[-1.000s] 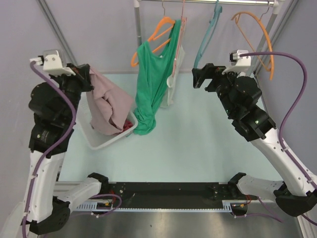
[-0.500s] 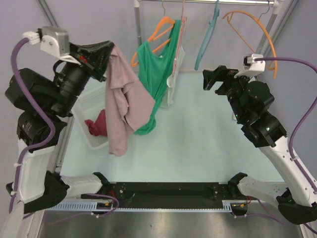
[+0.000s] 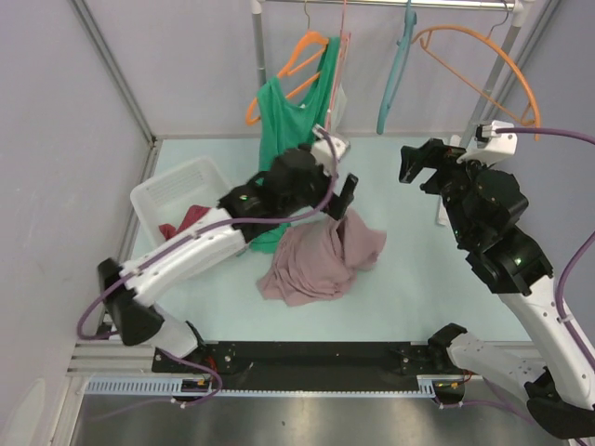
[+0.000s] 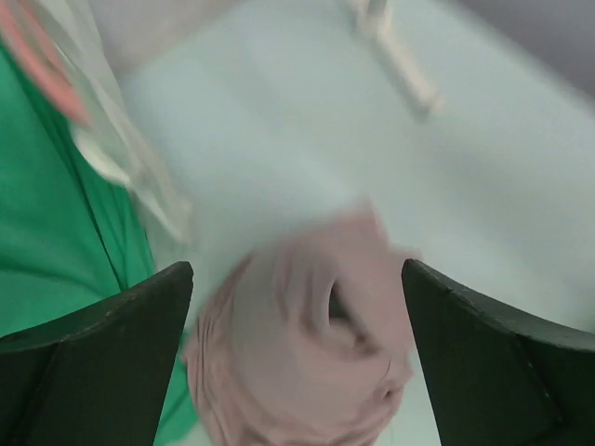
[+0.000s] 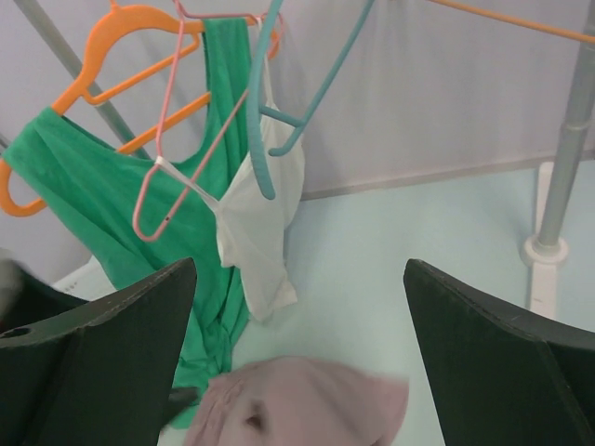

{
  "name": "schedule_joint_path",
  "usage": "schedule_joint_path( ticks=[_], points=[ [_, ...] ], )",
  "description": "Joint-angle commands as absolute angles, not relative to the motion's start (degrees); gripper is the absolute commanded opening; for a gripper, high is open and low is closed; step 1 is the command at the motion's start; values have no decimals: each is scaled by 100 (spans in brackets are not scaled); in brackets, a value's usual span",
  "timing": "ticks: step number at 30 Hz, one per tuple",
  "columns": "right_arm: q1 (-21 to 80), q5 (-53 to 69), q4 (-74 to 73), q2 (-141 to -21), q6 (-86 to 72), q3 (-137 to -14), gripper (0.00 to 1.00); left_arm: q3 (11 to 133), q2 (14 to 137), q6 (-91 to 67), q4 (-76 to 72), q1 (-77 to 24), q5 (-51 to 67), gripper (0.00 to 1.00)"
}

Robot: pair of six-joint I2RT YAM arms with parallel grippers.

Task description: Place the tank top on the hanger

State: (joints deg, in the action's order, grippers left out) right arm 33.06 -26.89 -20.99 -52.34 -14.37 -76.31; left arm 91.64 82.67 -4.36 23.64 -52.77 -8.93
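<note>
Left wrist view: left jaws gape wide, empty, above the tank top (image 4: 307,362), a crumpled dusty-pink heap mid-bench (image 3: 418,279). Right jaws gape wide too, empty. Teal hanger (image 3: 397,70) hangs far, right of the green tank top (image 3: 288,121).

Four hangers are counted: two orange hangers (image 5: 139,23), one teal hanger (image 3: 397,70), one pink wire hanger (image 5: 160,158); four textiles are seen: one pink tank top (image 3: 311,265), one green tank top (image 3: 279,130), one white top (image 5: 256,228), one dark red cloth (image 3: 181,226). One white basket (image 3: 177,184) and two robot arms (image 3: 195,253) are pictured.
</note>
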Motion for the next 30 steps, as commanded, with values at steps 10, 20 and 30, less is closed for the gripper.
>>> schedule_joint_path(
  ticks=[10,20,30],
  points=[
    [3261,-2699,-2215,-4808,-1196,-7242,100,7387,6989,-456,2603,-4222,-555,99],
    [3261,-2505,-2241,-5799,-879,-8489,99,5898,5976,-940,1336,-3612,-53,99],
    [3094,-2794,-3215,-8802,-308,-11889,99,5924,5986,-976,1494,-3595,-165,99]
  ],
)
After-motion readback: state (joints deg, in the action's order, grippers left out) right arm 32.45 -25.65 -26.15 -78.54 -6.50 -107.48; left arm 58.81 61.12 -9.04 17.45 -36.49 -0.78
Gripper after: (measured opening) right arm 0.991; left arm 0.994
